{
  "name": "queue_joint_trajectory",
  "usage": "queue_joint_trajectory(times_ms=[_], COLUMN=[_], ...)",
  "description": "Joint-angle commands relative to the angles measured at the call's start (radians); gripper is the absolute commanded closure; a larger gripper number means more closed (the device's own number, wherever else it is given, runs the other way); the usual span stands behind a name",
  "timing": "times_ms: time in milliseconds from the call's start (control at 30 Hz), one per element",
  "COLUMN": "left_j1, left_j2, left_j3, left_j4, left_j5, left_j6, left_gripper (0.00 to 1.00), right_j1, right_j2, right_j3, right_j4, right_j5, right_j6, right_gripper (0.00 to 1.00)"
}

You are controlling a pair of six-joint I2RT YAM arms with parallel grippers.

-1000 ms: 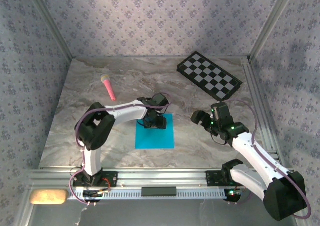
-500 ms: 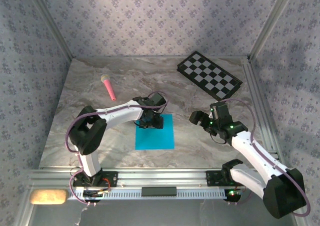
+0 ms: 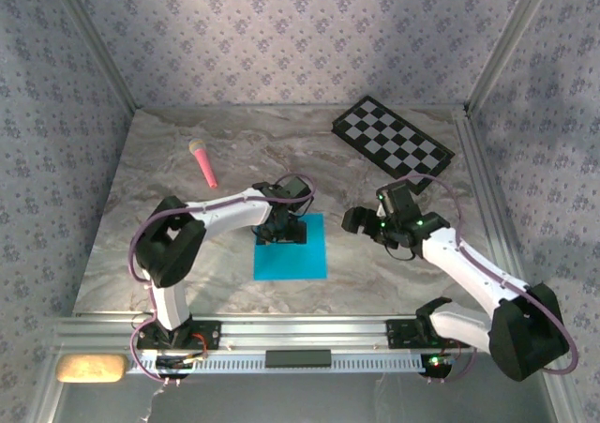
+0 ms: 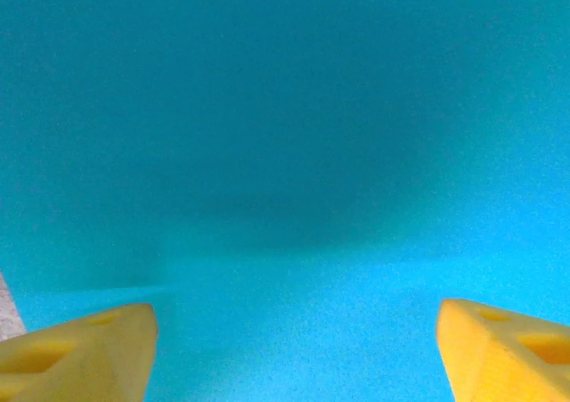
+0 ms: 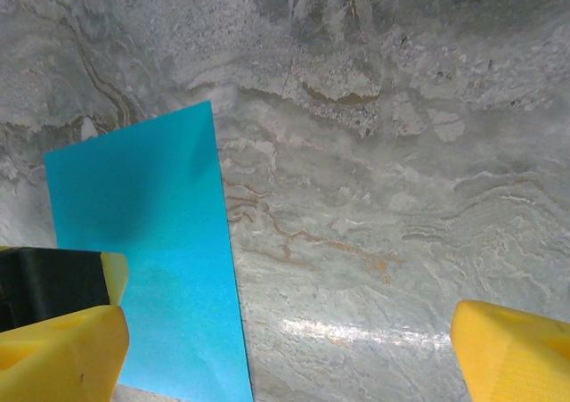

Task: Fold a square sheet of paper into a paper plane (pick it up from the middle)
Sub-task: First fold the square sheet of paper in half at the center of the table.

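Now | my left fingers [image 3: 282, 230] apart, low over far half of paper [image 3: 292, 254], set to pinch its middle | paper flat on desk [image 3: 187, 254], unfolded, between my arms | my right fingers [image 3: 360, 220] apart, empty, near its right edge, ready to take the lifted sheet

Checkered board [image 3: 393, 140] lies at far right of marble table [image 3: 148, 206]; pink stick [image 3: 203, 163] far left, well apart; tan pad [image 3: 90, 368] beyond near-left edge.
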State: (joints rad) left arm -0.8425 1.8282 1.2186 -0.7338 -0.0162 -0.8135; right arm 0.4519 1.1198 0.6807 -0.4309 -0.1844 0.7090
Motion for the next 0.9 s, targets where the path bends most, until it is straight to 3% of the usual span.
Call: queue_joint_trajectory(times_ms=[0,433,867], left_j1=[-0.013,-0.038,-0.04], left_j2=[0.041,0.114,0.146], left_j3=[0.049,0.139,0.143], left_j4=[-0.043,-0.157,-0.128], left_j5=[-0.007,-0.062,-0.036], left_j6=[-0.028,-0.07,-0.065], left_gripper=[0.17,0.14,0.12], right_j1=[0.01,0.019,0.021], right_j2=[0.012,0.021,0.028], right_j3=[0.033,0.033,0.025], right_j4=[-0.045,-0.052,-0.061], right_j5=[0.003,0.028,0.037], right_j6=[-0.027,-0.037,-0.04], right_gripper=[0.04,0.02,0.01])
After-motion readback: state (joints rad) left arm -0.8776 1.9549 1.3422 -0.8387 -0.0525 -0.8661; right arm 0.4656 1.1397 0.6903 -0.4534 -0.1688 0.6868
